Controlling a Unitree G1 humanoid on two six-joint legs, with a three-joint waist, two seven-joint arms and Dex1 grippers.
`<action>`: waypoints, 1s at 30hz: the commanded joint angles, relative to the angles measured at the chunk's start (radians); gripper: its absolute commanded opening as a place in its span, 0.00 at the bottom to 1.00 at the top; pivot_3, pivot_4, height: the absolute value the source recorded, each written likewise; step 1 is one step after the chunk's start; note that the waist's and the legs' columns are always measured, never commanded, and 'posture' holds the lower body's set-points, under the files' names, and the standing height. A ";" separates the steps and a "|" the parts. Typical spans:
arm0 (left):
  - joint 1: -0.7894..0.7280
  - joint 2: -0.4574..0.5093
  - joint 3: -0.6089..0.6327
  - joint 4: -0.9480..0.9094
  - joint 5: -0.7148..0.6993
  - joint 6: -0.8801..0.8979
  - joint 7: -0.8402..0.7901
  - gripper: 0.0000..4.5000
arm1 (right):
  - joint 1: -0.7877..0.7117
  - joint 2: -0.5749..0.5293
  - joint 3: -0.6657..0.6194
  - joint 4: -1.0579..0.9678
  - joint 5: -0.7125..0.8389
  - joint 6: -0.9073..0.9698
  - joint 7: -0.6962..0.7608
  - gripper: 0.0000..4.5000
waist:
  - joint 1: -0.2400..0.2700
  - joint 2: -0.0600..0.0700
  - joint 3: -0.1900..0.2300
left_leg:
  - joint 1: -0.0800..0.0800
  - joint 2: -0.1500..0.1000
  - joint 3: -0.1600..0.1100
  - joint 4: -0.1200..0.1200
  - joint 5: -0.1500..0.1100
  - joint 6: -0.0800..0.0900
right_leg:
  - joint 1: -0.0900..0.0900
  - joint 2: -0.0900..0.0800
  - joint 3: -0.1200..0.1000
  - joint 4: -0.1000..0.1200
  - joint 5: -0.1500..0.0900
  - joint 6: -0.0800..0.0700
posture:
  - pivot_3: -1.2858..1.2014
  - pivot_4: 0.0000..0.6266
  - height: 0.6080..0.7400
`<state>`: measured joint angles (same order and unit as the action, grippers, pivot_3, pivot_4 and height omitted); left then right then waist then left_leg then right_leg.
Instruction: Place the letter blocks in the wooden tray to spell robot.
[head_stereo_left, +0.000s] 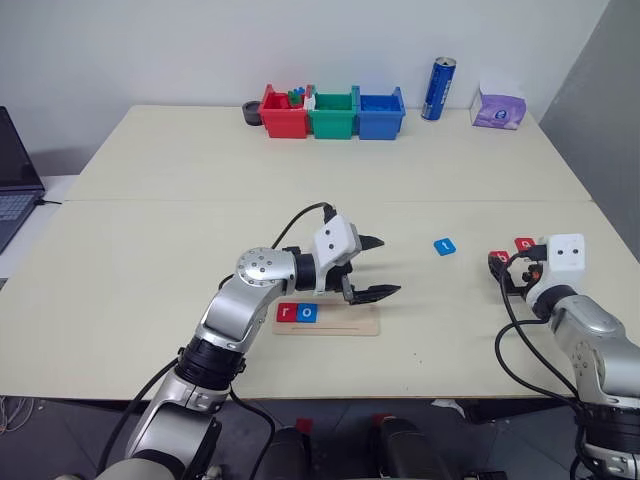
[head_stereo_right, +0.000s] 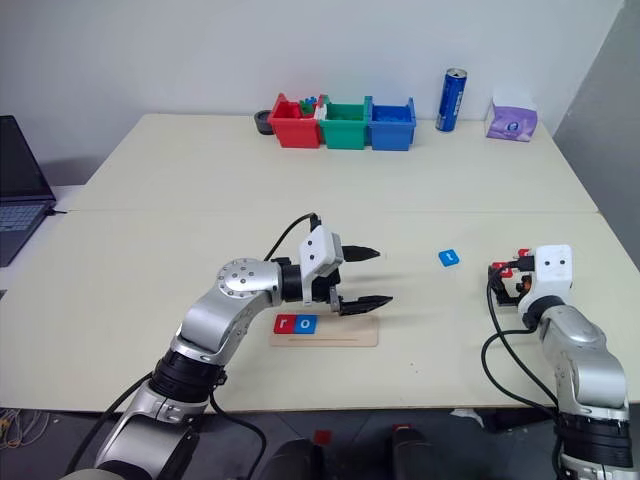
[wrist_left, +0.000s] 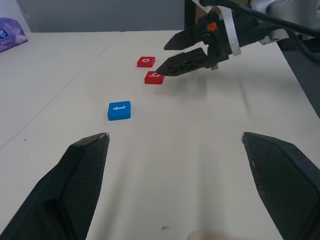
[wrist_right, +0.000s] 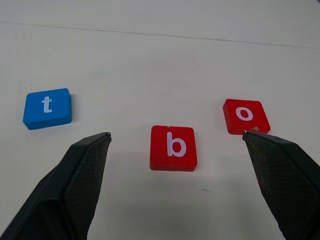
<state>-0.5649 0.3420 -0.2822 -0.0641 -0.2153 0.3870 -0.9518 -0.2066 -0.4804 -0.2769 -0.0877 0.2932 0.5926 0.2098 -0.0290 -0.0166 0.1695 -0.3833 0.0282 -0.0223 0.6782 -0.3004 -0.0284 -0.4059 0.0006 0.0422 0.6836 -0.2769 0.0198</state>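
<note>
Red "b" letter block (wrist_right: 173, 147) sits near your table's right edge, between your right claw's (wrist_right: 175, 165) spread fingers; left claw (head_stereo_left: 372, 268) gapes empty.

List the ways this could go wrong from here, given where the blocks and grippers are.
1. The red b block and red o block lie near each other between the open right gripper fingers; closing could nudge or catch the o too.
2. The open left gripper hangs just above the wooden tray, which holds the r block and blue o block; a low sweep might shift them.
</note>
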 joint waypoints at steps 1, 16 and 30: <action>-0.029 -0.004 -0.017 -0.022 0.009 0.003 0.004 1.00 | -0.037 0.003 -0.014 0.051 -0.019 -0.042 -0.006 1.00 | 0.001 0.000 0.000 | 0.000 0.000 0.000 0.000 0.000 0.000 | 0.000 0.000 0.000 0.000 0.000 0.000 | 0.52 0.24 1.00; -0.017 0.003 -0.046 -0.055 0.002 0.027 0.010 1.00 | -0.094 0.042 0.013 0.176 -0.062 -0.079 -0.019 1.00 | 0.000 0.001 0.000 | 0.000 0.000 0.000 0.000 0.000 0.000 | 0.000 0.000 0.000 -0.001 0.000 0.000 | 0.52 0.24 1.00; -0.027 0.002 -0.043 -0.049 0.004 0.022 0.002 1.00 | -0.080 0.082 0.011 0.150 -0.070 -0.062 -0.028 0.33 | 0.000 0.001 -0.001 | 0.000 0.000 0.000 0.000 0.000 0.000 | 0.000 -0.001 0.000 -0.001 0.000 0.000 | 0.52 0.24 1.00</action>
<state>-0.5742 0.3470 -0.3287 -0.0770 -0.2088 0.4266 -0.9499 -0.2925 -0.3978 -0.2527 0.0891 0.2243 0.5299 0.1902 -0.0288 -0.0154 0.1689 -0.3833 0.0279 -0.0220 0.6781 -0.3004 -0.0286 -0.4057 0.0000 0.0423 0.6831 -0.2768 0.0199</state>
